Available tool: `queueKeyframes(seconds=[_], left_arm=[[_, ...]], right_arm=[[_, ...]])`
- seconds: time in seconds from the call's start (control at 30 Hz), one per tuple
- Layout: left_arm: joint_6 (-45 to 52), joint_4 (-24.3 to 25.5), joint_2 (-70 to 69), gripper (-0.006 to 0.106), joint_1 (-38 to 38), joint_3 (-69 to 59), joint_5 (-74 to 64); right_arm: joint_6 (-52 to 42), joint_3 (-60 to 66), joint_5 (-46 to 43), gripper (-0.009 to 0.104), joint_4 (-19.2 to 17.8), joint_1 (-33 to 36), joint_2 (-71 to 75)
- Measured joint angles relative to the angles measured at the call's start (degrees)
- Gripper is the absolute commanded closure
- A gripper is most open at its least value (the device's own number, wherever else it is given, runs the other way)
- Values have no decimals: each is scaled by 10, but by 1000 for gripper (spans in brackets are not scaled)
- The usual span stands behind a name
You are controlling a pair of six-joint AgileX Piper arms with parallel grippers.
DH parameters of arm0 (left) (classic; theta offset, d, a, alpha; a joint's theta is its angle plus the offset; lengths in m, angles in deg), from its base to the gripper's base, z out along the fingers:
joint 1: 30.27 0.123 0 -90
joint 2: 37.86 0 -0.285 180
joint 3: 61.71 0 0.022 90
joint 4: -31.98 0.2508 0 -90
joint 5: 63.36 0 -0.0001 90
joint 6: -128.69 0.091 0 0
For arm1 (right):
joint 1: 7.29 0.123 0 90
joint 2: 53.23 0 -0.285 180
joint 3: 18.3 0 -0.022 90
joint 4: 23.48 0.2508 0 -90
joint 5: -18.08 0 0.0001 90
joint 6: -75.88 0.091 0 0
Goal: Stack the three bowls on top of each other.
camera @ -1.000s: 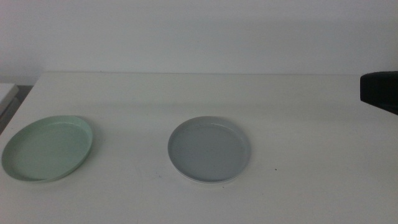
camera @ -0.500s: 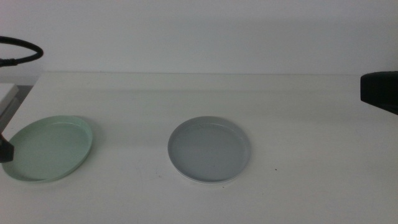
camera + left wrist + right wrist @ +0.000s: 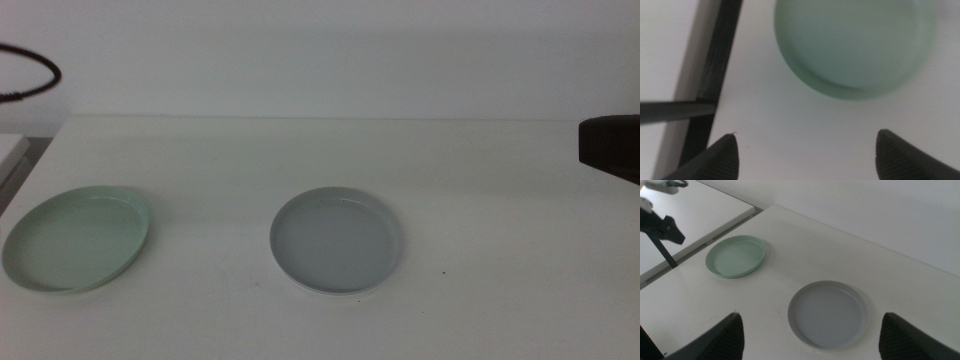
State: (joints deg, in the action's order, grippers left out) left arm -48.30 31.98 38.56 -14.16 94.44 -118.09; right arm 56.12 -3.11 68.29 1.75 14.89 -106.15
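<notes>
The left gripper (image 3: 805,150) has slipped out of the middle view and now hangs wide open, holding nothing, over the round mint green plastic bowl (image 3: 76,239). The grey bowl (image 3: 336,240) sits on a white one, and 1 bowl stands apart. The right gripper (image 3: 812,332) waits wide open.

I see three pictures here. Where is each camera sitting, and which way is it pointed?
Middle view: looks forward and down over the white table at the green bowl and the grey bowl, which sits on a white bowl; a dark arm part shows at the right edge and a black cable loop at the upper left.
Left wrist view: on the left arm, facing down at the green bowl; the open left gripper shows.
Right wrist view: on the right arm, angled across the table; the open right gripper shows.
Shared: all three see the green bowl.
</notes>
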Motion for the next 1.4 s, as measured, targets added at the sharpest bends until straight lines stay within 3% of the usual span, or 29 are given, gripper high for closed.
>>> queueKeyframes(seconds=[0.4,0.7,0.87,0.97,1.07,1.3,1.4], left_arm=[[66,-7,228,7,31,136,5],[128,-80,364,7,55,150,63],[134,-96,406,11,55,151,88],[134,-93,416,20,55,151,96],[134,-86,418,38,55,152,101],[134,-82,418,102,55,152,104],[135,-88,415,102,55,152,101]], right_arm=[[0,0,0,2,0,0,0],[-1,0,0,2,0,0,0],[-1,0,0,2,0,0,0],[-1,0,0,2,0,0,0],[-1,0,0,2,0,0,0],[-2,0,0,2,0,0,0],[-2,0,0,2,0,0,0]])
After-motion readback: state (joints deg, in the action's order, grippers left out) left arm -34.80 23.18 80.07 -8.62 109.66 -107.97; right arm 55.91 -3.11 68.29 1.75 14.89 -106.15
